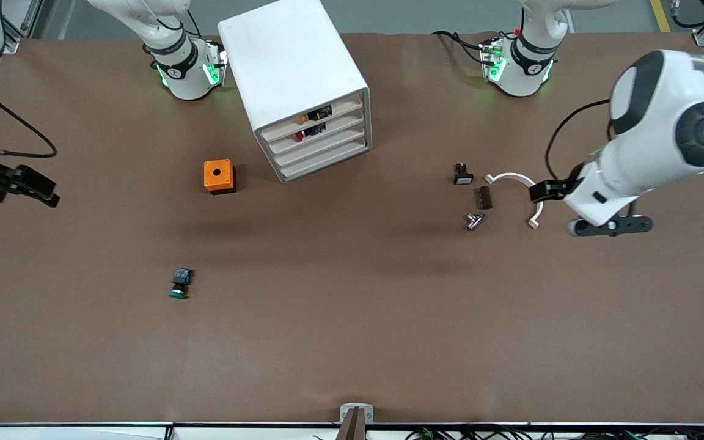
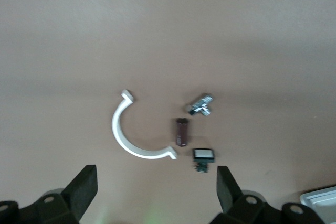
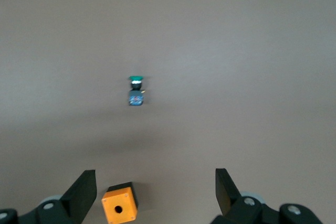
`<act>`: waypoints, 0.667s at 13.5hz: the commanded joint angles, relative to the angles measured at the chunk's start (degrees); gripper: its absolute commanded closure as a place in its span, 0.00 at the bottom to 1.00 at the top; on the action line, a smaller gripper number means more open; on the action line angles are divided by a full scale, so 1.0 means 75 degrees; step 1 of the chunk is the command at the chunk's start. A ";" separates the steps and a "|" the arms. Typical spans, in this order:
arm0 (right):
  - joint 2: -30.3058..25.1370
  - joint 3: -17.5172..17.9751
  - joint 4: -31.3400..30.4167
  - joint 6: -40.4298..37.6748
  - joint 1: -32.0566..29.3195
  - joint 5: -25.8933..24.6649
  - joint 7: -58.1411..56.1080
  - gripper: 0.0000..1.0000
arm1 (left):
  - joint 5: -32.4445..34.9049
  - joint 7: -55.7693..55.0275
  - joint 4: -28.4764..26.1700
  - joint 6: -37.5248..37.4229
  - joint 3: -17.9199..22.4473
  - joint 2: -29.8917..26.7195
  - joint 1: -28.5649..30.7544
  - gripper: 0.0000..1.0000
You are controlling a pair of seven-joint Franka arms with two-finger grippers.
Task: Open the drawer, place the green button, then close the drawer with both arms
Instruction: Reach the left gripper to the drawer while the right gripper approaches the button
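1. The button (image 1: 180,284) lies alone on the worktop (image 1: 352,342), nearest to the front camera of all the things, toward the right arm's end. It lies on its side, green cap toward the front camera, blue part toward the bases, so its long axis runs approx. front camera to bases.
2. The right claw (image 3: 152,192) hangs at the worktop's edge at that end, fingers apart, nothing in them. The button is well apart from it, on the side toward the front camera and the middle. The right arm is clearly the nearer one, I judge.
3. Orange cube (image 1: 219,176): 1 pc, near the cabinet.
4. Left claw (image 2: 155,192), fingers apart and empty, is over 4 small parts: white clip (image 1: 520,189), brown piece (image 1: 483,197), metal piece (image 1: 475,220), white-faced button (image 1: 462,175).
5. Cabinet (image 1: 294,79): 1, with 4 drawers (image 1: 321,143), all closed.
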 commanded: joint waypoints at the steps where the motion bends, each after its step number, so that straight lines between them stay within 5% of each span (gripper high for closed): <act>1: 0.0776 0.0013 0.0142 0.0222 0.0048 0.0446 0.0119 0.00 | -0.0083 -0.1335 0.0746 -0.0578 -0.0005 0.0603 -0.0615 0.00; 4: 0.1410 0.0013 0.0026 0.0306 0.0223 0.0541 0.0025 0.00 | -0.1320 -0.3152 0.1661 -0.1623 0.0007 0.1588 -0.1191 0.00; 9: 0.2195 0.0001 -0.0350 0.1078 0.0504 0.0518 0.0107 0.00 | -0.3000 -0.6210 0.2516 -0.1601 0.0019 0.3087 -0.1906 0.00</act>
